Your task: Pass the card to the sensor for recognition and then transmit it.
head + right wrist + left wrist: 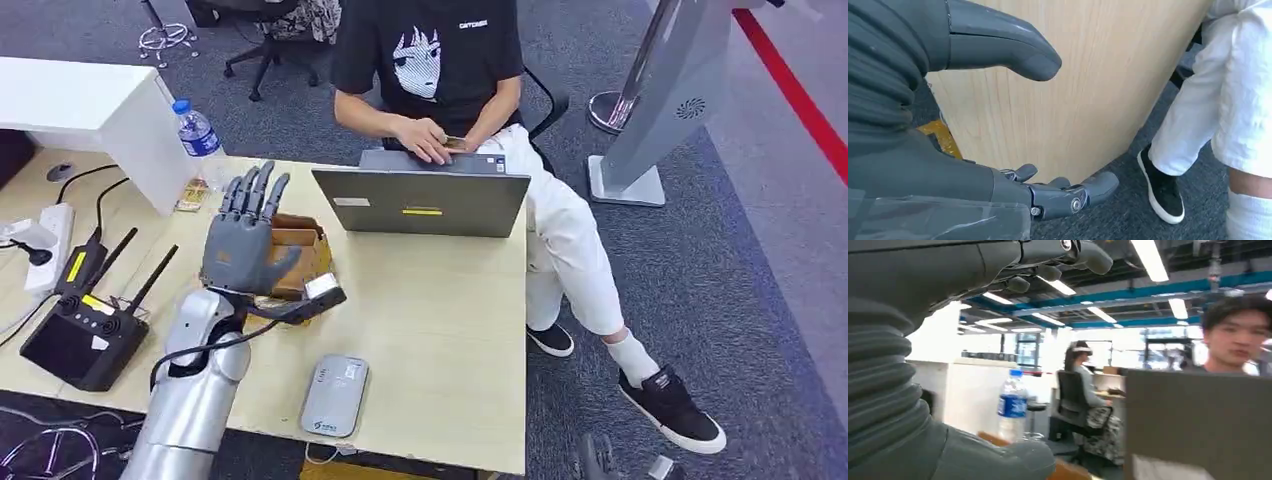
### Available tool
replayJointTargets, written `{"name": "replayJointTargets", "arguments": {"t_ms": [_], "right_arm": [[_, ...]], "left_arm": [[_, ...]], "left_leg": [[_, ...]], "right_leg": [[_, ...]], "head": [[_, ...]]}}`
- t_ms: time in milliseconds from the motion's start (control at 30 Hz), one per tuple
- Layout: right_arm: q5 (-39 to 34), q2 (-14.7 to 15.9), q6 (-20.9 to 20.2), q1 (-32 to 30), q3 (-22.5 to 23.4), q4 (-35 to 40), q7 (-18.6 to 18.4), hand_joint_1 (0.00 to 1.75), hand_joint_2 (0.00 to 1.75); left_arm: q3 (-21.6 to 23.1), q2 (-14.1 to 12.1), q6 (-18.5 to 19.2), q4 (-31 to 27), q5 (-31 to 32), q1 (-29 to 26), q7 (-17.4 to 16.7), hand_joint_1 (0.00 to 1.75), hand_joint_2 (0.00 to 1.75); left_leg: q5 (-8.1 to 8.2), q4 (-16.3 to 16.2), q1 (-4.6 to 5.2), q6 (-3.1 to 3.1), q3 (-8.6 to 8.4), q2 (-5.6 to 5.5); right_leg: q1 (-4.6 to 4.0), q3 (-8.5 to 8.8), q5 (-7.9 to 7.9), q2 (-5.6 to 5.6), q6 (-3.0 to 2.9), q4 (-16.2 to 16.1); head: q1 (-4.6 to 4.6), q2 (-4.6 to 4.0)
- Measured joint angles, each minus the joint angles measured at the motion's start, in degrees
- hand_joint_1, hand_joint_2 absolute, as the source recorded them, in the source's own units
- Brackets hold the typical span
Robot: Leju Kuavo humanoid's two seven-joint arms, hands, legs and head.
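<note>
I can't pick out the card itself from where I stand. My best guess is that it is in the seated person's hands behind the laptop; a small brown box point(304, 256) sits on the surface point(440, 330), but the left robot hand point(243, 240) is raised right in front of that box and hides what is inside. That robot hand is spread wide, fingers straight up and apart, with nothing in it that I can see. The flat grey reader point(335, 396), which I take to be the sensor, lies near the front edge of the surface, just beside the silver forearm and well short of the box.

The right robot hand point(943, 167) hangs low beside the edge of the surface, thumb held away from loosely curled fingers, holding nothing, with the seated person's point(440, 70) white trouser leg and dark shoe near it.

To my eye the card has not been passed to a robot hand yet, so the grasp is where this could fail. A thin card held in a person's hands gives thick fingers little to catch; they could pinch only a corner and let the card slip on the way to the reader. The laptop point(425, 200) stands just beyond the box, so a wide reach could knock its lid. The person behind it is looking down at their own hands, which could make the handover awkward if they are slow to give the card.
</note>
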State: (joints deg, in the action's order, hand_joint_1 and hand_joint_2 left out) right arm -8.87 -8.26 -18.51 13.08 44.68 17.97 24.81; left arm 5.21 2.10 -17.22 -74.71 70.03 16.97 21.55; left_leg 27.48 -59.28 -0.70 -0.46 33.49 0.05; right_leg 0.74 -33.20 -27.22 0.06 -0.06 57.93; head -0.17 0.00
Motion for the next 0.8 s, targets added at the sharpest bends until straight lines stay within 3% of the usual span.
{"name": "replayJointTargets", "arguments": {"t_ms": [167, 367, 567, 800], "right_arm": [[-0.7, 0.1, -0.2, -0.4, 0.2, 0.0, 0.4, 0.0, 1.75], [-0.8, 0.3, -0.4, -0.7, 0.5, 0.0, 0.6, 0.0, 1.75], [-1.3, 0.7, -0.8, -1.0, 0.7, 0.0, 0.8, 0.0, 1.75], [-1.2, 0.9, -0.8, -1.1, 1.0, 0.0, 0.8, 0.0, 1.75]], "left_arm": [[9.0, -1.1, -1.1, -1.6, -0.3, -4.2, -1.0, 0.0, 1.75], [15.4, -4.1, -1.1, -3.2, -0.4, -6.8, -1.7, 0.0, 1.75], [18.6, -8.2, -1.8, -2.9, 2.9, -8.1, -5.4, 0.0, 1.75], [18.7, -11.2, -4.7, -1.2, 5.6, -7.9, -10.4, 0.0, 1.75]], "left_leg": [[0.01, 0.0, 0.0, 0.01, 0.03, 0.01], [0.0, 0.0, -0.02, 0.0, 0.02, 0.01], [0.0, 0.0, -0.02, 0.0, 0.02, 0.01], [0.0, 0.0, -0.01, 0.0, 0.03, 0.01]], "right_leg": [[0.0, -0.01, 0.0, 0.01, 0.0, 0.0], [-0.01, -0.02, 0.0, 0.01, 0.0, 0.0], [-0.02, -0.03, 0.0, 0.02, 0.0, 0.0], [-0.01, -0.02, 0.0, 0.01, 0.0, 0.0]], "head": [[0.0, 0.0], [0.0, 0.0], [0.0, 0.0], [0.0, 0.0]]}}
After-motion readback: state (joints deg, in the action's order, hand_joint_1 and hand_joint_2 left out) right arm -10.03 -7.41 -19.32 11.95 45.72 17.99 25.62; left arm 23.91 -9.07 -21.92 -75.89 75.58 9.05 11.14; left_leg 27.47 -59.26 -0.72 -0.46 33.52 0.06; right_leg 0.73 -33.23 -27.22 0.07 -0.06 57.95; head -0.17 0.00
